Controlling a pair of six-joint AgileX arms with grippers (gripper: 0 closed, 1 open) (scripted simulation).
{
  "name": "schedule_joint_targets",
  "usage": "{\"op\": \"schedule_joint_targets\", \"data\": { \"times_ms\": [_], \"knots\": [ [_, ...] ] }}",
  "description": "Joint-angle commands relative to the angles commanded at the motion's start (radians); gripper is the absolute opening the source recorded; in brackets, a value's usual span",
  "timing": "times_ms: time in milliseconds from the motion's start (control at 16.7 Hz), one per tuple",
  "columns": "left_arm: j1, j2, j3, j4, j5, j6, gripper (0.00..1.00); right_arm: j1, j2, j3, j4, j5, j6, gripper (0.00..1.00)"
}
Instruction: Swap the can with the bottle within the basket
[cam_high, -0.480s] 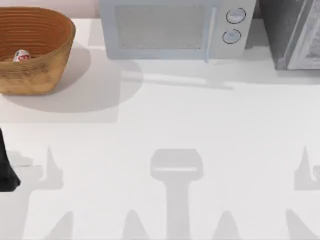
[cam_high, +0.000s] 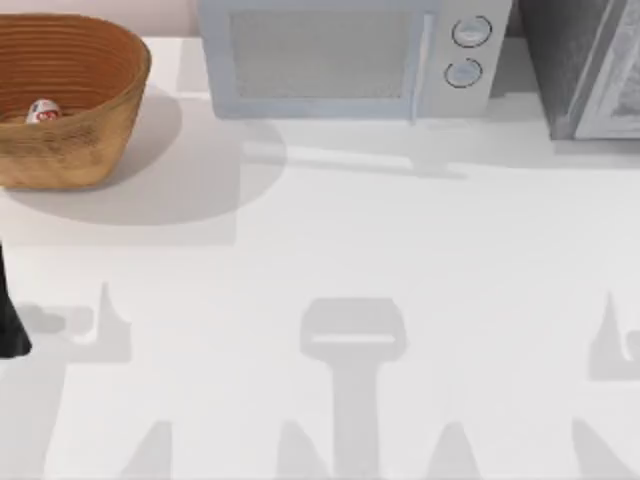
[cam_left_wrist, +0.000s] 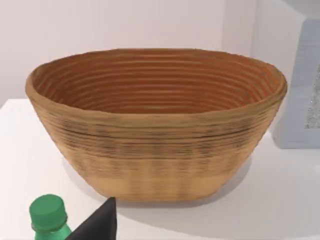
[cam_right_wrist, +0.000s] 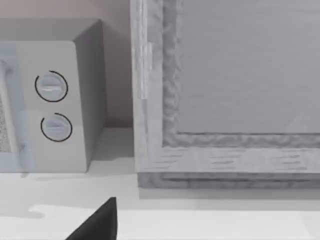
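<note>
White table (cam_high: 400, 250), pale blue microwave (cam_high: 330, 55) at back, grey cabinet (cam_high: 590, 60) beside it

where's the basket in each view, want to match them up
Top view: the basket sits at the table's far left corner, the can inside it.
Left wrist view: it spans the middle, the bottle held nearer the camera.
Right wrist view: not in it.
Shared landmark: the microwave.

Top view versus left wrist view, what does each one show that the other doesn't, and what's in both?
Top view alone: the can lying inside the basket, and the microwave's two dials. Left wrist view alone: the bottle with its green cap, held outside the basket, beside a dark fingertip of the left gripper. Both views share the basket, the white table and part of the microwave.
</note>
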Motion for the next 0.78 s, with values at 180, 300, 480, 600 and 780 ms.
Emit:
{"op": "schedule_joint_targets", "data": {
  "times_ms": [180,300,480,600,780],
  "knots": [
    [0.007,0.212,0.206,-0.113,0.037,0.009,1.00,0.000,0.000,0.000,0.000,0.000,0.000,1.00],
    [0.012,0.382,0.375,-0.201,0.067,0.019,1.00,0.000,0.000,0.000,0.000,0.000,0.000,1.00],
    [0.022,0.666,0.660,-0.347,0.112,0.036,1.00,0.000,0.000,0.000,0.000,0.000,0.000,1.00],
    [0.031,0.870,0.862,-0.451,0.140,0.048,1.00,0.000,0.000,0.000,0.000,0.000,0.000,1.00],
    [0.048,1.183,1.169,-0.610,0.178,0.066,1.00,0.000,0.000,0.000,0.000,0.000,0.000,1.00]
  ]
}}
